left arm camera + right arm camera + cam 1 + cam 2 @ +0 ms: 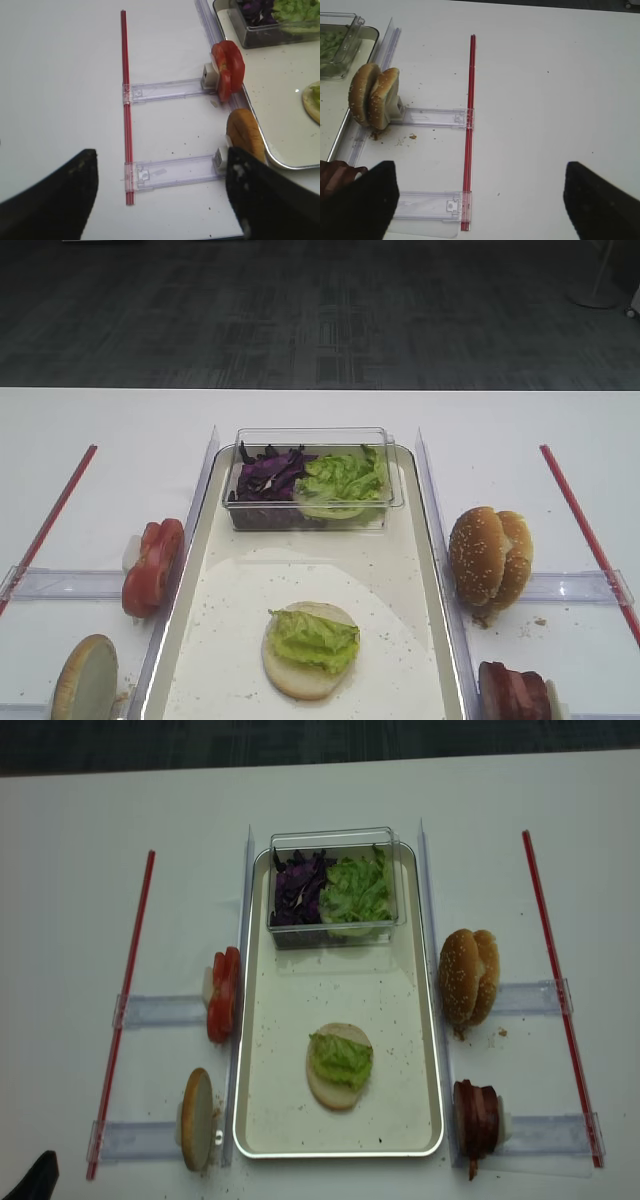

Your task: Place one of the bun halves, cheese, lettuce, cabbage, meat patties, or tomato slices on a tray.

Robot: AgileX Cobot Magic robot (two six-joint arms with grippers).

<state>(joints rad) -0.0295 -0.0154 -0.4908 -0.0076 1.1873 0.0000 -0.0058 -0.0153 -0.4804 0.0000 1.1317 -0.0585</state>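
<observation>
Metal tray (190, 570), bun half (300, 675) topped with lettuce (313, 638), clear tub (312, 480) of cabbage (268, 476) at far end

1. A lab or test room rather than a real kitchen: the wide white table (520, 420) stands on dark grey office carpet (320, 310).
2. Red rods (125, 1010) and clear plastic rails (155, 1012) mark fixed stations for the food.
3. A metal tray (425, 1050) sits centred between the rails.
</observation>
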